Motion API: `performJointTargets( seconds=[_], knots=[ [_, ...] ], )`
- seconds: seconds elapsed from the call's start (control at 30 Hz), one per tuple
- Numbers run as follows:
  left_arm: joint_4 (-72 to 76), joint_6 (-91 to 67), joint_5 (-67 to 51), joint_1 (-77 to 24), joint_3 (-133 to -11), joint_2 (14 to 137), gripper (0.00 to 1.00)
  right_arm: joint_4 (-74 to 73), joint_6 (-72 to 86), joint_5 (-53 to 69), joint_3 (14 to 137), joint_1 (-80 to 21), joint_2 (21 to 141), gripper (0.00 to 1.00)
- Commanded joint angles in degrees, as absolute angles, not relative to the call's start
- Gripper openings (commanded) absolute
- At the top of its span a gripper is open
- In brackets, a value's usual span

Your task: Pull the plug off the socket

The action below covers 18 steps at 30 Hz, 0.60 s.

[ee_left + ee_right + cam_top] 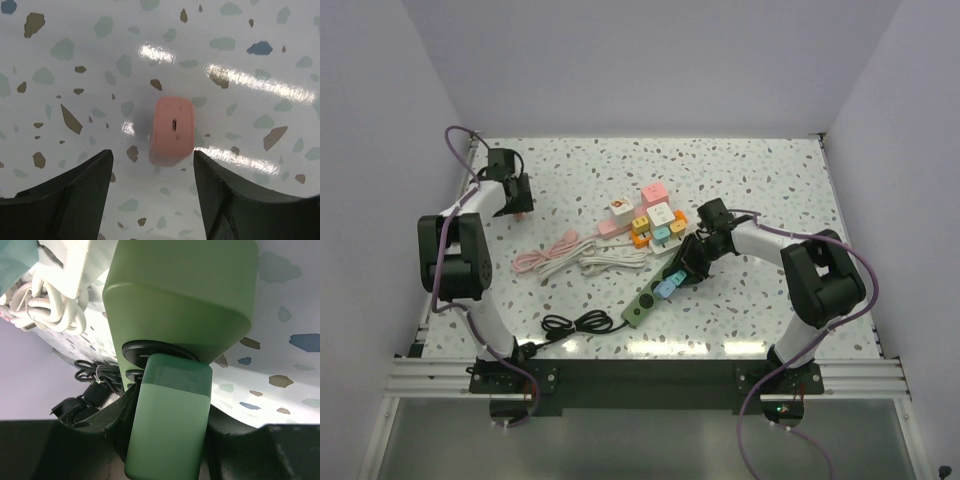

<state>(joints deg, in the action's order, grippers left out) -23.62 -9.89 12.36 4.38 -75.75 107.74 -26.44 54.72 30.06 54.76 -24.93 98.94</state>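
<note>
Counter (770, 200), white with coloured flecks, carries a long green plastic power strip (642, 303). The strip lies toward 6 o'clock from the counter's middle, slanted from 7 to 1 o'clock. A pale green block-shaped plug (170, 425) sits in a socket toward the strip's 1 o'clock end, its face up against the round black socket rim. The right hand (682, 266) is clamped on that plug, one dark finger (107, 435) on each side of it.

At 12 o'clock from the strip lies a cluster of small coloured cube adapters (650, 220) in pink, white, orange and teal. At 9 o'clock from it lie a coiled white cable (610, 258) and, further out, a coiled pink cable (545, 255). A coiled black cable (570, 323) lies toward 8 o'clock, near the counter's front edge.

The left hand (152, 157) hovers at 10 o'clock on the counter, well apart from the strip, jaws spread. A small pink rounded plastic block (172, 131) with a slot in its top lies on the counter just ahead of the gap between the fingers (75, 195), touching neither.
</note>
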Motion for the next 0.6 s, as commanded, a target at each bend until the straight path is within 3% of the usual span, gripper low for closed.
performJointTargets(
  seconds=[0.0,0.13,0.23,0.33,0.57],
  knots=[
    [-21.8,-9.8,12.2,4.7,-72.5,101.3,0.74,-27.9,49.7,26.2,56.5,-25.4,99.3,0.00],
    [-22.1,-9.9,10.6,4.5,-70.6,98.2,1.00,-27.9,51.1,26.0,56.8,-25.4,99.2,0.00],
    [-23.7,-9.9,8.4,2.8,-70.0,94.2,1.00,-28.0,51.7,26.2,57.0,-25.4,99.1,0.00],
    [-24.0,-7.5,6.7,-5.0,-68.2,88.5,1.00,-27.5,52.5,26.6,56.7,-25.4,99.5,0.00],
    [-21.4,-6.3,2.5,-35.5,-64.0,83.3,1.00,-28.0,53.3,26.5,56.2,-25.4,99.7,0.00]
  ],
)
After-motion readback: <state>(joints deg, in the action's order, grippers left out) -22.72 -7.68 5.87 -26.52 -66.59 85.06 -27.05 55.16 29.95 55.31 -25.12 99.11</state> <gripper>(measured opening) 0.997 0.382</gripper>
